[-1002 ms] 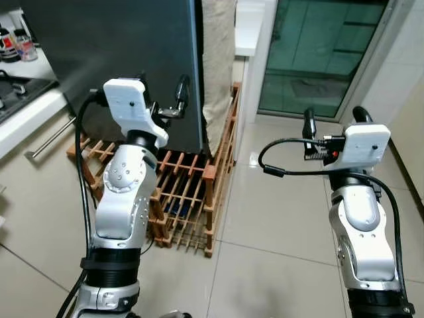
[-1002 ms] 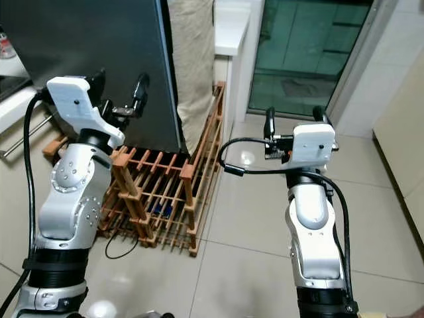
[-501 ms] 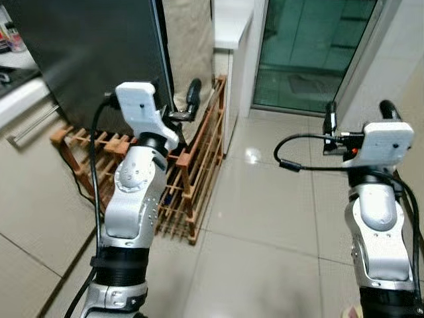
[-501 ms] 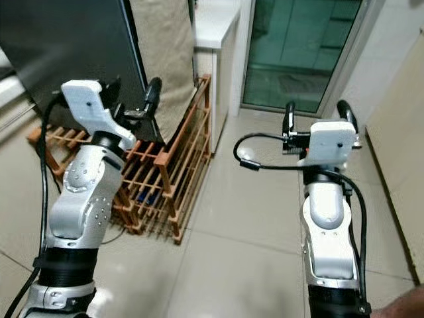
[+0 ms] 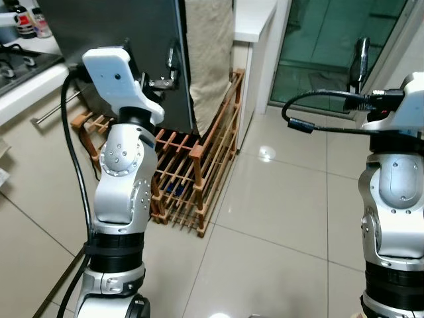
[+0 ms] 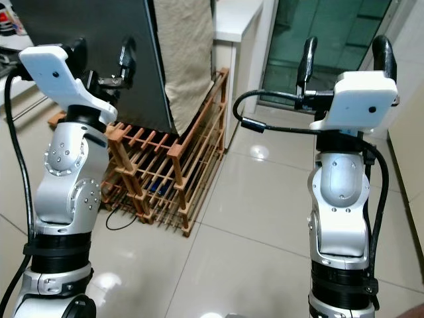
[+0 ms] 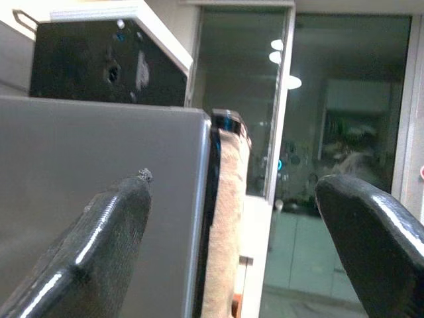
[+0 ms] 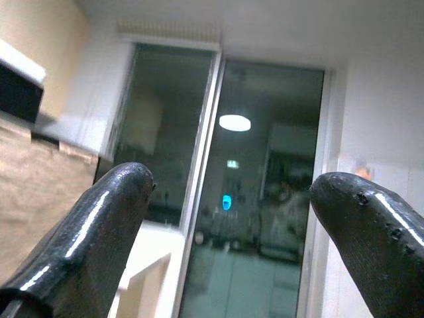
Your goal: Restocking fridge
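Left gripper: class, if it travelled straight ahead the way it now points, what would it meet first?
Most likely the dark fridge side, near its front edge: the left gripper looks along that edge, by the beige cloth. Depth is unclear.

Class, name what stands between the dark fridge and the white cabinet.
In the left eye view, a beige cloth hangs between fridge and white cabinet, with a wooden rack below.

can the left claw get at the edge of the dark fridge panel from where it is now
Probably yes. The left claw hangs open right in front of the dark fridge panel, near its right edge, with nothing between them. The beige cloth hangs just past that edge and might brush a finger.
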### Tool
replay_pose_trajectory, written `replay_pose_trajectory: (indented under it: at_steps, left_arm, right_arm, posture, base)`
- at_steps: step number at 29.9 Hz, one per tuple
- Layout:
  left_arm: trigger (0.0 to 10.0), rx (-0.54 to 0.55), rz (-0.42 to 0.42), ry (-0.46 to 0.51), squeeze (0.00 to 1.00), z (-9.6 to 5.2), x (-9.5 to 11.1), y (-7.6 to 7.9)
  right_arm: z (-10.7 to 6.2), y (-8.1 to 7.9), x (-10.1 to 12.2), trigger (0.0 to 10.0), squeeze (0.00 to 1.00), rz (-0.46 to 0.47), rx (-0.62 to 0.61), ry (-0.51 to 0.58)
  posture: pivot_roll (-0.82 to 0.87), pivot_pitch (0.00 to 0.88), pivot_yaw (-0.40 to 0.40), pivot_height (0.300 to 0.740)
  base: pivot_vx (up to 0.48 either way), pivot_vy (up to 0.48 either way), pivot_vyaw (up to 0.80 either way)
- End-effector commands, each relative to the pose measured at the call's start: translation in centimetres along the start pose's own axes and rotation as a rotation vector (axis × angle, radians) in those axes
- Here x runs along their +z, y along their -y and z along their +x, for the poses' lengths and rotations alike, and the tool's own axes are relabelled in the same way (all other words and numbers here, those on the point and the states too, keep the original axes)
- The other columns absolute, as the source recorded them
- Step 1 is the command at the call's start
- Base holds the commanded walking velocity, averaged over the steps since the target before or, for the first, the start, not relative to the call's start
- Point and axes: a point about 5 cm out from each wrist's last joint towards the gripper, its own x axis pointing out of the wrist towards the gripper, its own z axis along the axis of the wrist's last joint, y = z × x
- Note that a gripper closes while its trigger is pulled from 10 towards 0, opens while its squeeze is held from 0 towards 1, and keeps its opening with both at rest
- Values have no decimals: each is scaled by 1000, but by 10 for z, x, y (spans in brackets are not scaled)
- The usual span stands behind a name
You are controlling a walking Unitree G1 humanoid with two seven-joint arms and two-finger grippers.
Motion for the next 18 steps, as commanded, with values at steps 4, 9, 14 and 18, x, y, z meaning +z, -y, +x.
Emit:
replay_pose_trajectory:
  at_steps: [4, 9, 14, 18]
  left_arm:
    - [10000, -21, 6, 13, 0, 1, 1, 2]
    - [10000, -35, -2, -3, 0, 0, -3, 3]
    - [10000, -33, -10, -7, 0, 0, -5, 3]
    - [10000, -30, -14, -5, 0, 0, -4, 3]
  right_arm:
    - [-2, -4, -6, 10000, 0, 28, 24, -35]
    - [-2, -5, -8, 10000, 0, 29, 28, -43]
    - [-3, -6, -10, 10000, 0, 31, 35, -46]
    - [-3, -7, -11, 10000, 0, 31, 42, -51]
  posture:
    - [-129, 5, 37, 740]
    - [-129, 3, 39, 740]
    - [-131, 2, 38, 740]
    - [-129, 3, 35, 740]
  base:
    - [444, 0, 0]
    - [448, 0, 0]
    - [449, 0, 0]
    - [450, 0, 0]
